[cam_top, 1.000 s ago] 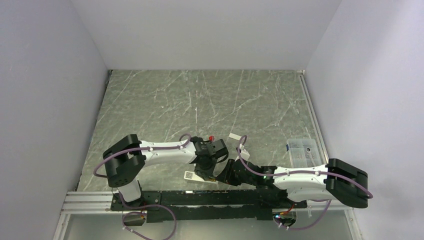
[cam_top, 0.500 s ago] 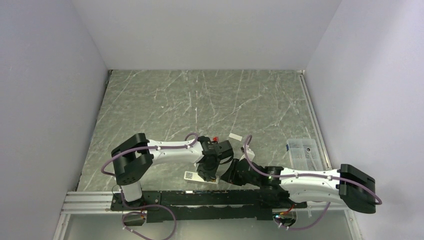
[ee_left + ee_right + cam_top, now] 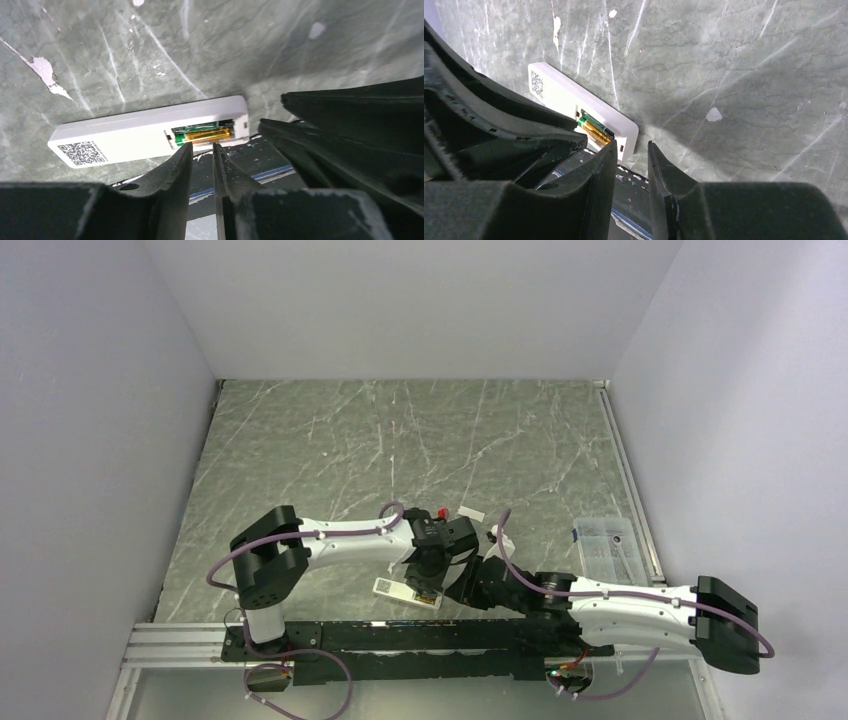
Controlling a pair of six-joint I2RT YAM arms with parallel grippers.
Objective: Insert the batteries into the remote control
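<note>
The white remote control [image 3: 403, 591] lies back-up near the table's front edge, its QR label to the left. Its battery recess is uncovered, and a gold-green battery [image 3: 205, 135] lies in it. Beside that battery runs a green and dark strip [image 3: 595, 122]; I cannot tell whether it is a second battery. My left gripper [image 3: 202, 147] hovers just in front of the recess, its jaws a narrow gap apart with nothing between them. At the remote's right end my right gripper [image 3: 632, 145] is open and empty. The two grippers crowd each other there [image 3: 445, 583].
A small flat white cover piece [image 3: 470, 513] lies behind the grippers. A clear plastic box [image 3: 608, 545] sits at the right edge of the table. The black rail of the arm bases [image 3: 400, 632] runs right in front of the remote's near side.
My left jaws have parted from shut to a narrow gap. The left wrist and the remote have shifted slightly right. The right arm's elbow has swung out to the right.
</note>
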